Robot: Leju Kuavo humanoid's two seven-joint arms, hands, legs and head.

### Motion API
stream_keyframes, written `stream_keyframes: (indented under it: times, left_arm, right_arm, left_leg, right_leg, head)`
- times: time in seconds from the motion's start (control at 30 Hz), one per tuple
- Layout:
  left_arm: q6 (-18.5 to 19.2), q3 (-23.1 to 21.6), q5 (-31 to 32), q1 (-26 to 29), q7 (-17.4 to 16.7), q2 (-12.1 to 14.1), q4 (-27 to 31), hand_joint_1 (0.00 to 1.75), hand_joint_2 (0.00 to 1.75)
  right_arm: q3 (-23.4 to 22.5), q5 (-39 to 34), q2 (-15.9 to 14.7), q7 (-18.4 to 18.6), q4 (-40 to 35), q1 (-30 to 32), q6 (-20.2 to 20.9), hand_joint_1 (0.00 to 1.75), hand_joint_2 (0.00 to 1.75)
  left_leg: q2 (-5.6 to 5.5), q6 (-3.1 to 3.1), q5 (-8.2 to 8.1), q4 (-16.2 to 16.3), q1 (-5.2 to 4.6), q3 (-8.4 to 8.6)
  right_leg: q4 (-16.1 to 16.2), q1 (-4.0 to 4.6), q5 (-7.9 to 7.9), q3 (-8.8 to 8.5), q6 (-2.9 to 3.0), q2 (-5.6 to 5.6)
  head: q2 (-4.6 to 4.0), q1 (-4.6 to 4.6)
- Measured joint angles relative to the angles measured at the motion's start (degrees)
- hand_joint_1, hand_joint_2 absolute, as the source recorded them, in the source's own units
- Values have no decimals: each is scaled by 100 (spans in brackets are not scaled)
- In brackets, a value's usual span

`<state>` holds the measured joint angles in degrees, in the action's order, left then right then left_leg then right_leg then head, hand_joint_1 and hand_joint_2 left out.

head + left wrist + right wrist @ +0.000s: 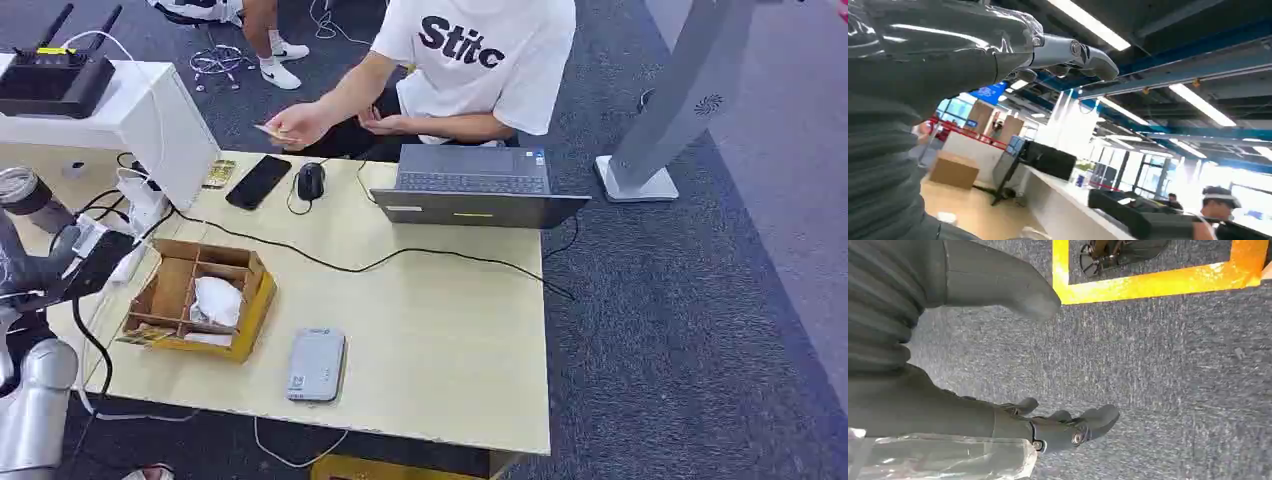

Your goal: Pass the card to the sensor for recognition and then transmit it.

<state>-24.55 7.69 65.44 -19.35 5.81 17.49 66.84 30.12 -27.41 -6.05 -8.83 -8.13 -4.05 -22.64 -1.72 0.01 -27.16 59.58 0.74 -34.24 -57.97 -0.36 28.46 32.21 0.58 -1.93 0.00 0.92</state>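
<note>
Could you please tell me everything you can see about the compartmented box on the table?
The compartmented box is an open-topped tray that looks like brown cardboard with yellow outer sides, split by thin dividers into several cells. It sits flat near the left edge of the light wooden table, turned slightly askew. Crumpled white material fills one cell nearer the middle of the table; something flat and yellowish lies at its near corner. A black cable runs just behind it. No hand touches it.
</note>
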Motion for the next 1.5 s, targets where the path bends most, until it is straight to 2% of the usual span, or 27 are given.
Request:
stream_keyframes:
  times: [0.2, 0.53, 0.9, 0.93, 0.97, 1.5]
  left_arm:
    - [-105, -511, 81, -192, 146, -53, -197, 0, 175]
    - [-232, -1118, 513, -264, 85, -177, -411, 0, 175]
    - [-249, -1374, 559, -277, 85, -260, -509, 0, 175]
    - [-249, -1383, 559, -277, 85, -262, -514, 157, 175]
    - [-249, -1392, 559, -277, 85, -267, -518, 175, 175]
    - [-264, -1521, 433, -203, 129, -334, -618, 175, 175]
  right_arm:
    - [125, 85, 0, -28, -28, -67, 2, 0, 175]
    - [183, 76, 0, 76, -33, -57, 22, 0, 175]
    - [186, 74, 0, 76, -33, -36, 11, 0, 175]
    - [186, 74, 0, 76, -33, -34, 11, 0, 175]
    - [186, 76, 0, 76, -33, -33, 11, 0, 175]
    - [212, 72, 0, 15, -35, -18, 2, 0, 175]
  left_leg:
    - [2, 0, 0, 1, 0, 1]
    - [3, 0, 0, 1, 0, 0]
    - [4, 0, 0, 1, 0, 0]
    - [4, 0, 0, 1, 0, 0]
    - [4, 0, 0, 1, 0, 0]
    - [4, 0, -1, 1, 0, -2]
  right_leg:
    - [0, 0, 0, 1, 0, -1]
    - [0, 0, 0, 4, 0, -3]
    - [0, 0, 0, 4, 0, -3]
    - [0, 0, 0, 4, 0, -3]
    - [0, 0, 0, 4, 0, -3]
    - [0, 0, 0, 3, 0, -4]
  head:
    - [0, 0]
    - [0, 0]
    - [0, 0]
    - [0, 0]
    - [0, 0]
    - [0, 0]
